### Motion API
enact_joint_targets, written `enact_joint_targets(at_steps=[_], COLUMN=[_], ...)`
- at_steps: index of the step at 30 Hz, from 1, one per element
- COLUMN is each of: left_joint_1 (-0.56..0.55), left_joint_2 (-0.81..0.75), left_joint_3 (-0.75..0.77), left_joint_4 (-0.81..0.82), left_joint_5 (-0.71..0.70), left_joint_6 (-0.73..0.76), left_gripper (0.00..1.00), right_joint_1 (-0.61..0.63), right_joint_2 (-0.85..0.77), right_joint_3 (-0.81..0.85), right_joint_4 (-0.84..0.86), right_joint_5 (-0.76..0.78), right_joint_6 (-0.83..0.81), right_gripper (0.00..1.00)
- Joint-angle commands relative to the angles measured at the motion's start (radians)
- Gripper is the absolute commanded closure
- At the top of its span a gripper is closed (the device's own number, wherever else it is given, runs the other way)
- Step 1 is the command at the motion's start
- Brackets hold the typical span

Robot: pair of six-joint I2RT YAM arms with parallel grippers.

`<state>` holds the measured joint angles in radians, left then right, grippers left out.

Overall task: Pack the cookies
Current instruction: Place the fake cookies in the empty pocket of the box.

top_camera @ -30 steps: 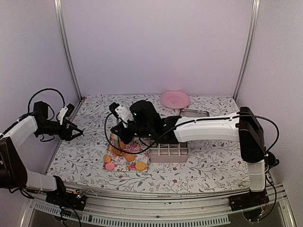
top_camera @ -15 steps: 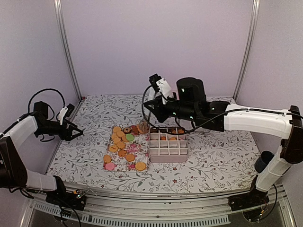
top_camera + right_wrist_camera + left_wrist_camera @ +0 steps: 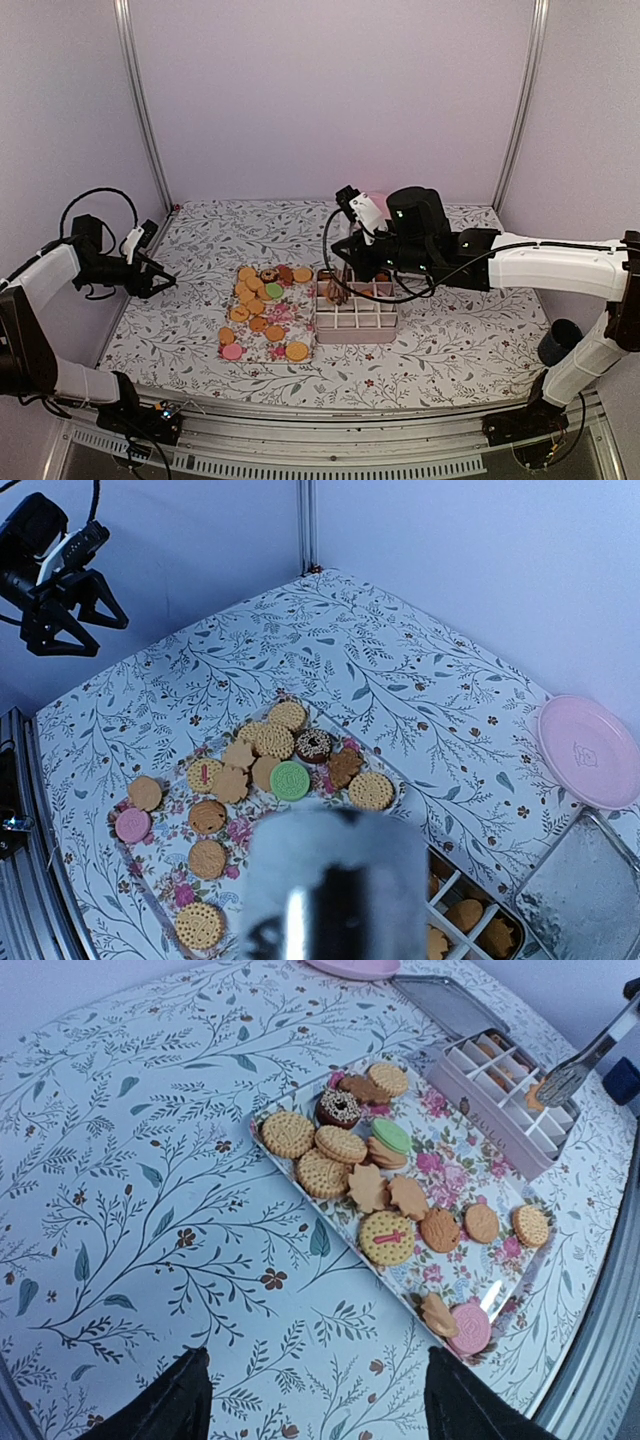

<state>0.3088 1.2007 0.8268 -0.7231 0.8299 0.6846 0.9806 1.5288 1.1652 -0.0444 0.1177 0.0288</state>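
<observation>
The right jaws grip tongs holding a cookie [image 3: 338, 291] over the box [image 3: 357, 334]. The left jaws gape wide above the bench [image 3: 450, 345].

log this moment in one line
left gripper: open, apart from tray | right gripper: shut on tongs | cookie: in tongs, over box | other cookies: on tray and in box

You had roughly sixteen cookies [image 3: 387, 1237] on one floral tray [image 3: 455, 1175] (just one green cookie [image 3: 392, 1136], one pink cookie [image 3: 468, 1328]), plus one divided box [image 3: 490, 1125] and one pink plate [image 3: 590, 750].
</observation>
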Motion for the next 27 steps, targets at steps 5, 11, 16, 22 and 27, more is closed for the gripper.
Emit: enact_joint_targets(at_steps=[5,11,16,22,27], left_joint_1=[0.006,0.008,0.008,0.009,0.007], left_joint_2=[-0.004,-0.006,-0.004,0.008,0.012], left_joint_3=[-0.009,-0.015,-0.017,-0.005,-0.006], left_joint_4=[-0.001,0.004,0.008,0.012,0.016], left_joint_5=[0.008,0.006,0.001,0.000,-0.006], left_joint_6=[0.003,0.002,0.005,-0.004,-0.005], left_gripper=[0.26,0.26,0.26,0.26,0.26], right_joint_1=[0.002,0.002,0.002,0.002,0.003], right_joint_2=[0.010,0.047,0.056,0.053,0.054], right_joint_3=[0.021,0.037,0.037,0.087,0.116], right_joint_4=[0.024,0.009,0.006,0.005,-0.005], right_joint_5=[-0.016,-0.036,-0.032,-0.027,-0.024], right_joint_6=[0.011,0.011,0.011,0.001,-0.014], right_gripper=[1.00,0.94,0.86,0.72,0.71])
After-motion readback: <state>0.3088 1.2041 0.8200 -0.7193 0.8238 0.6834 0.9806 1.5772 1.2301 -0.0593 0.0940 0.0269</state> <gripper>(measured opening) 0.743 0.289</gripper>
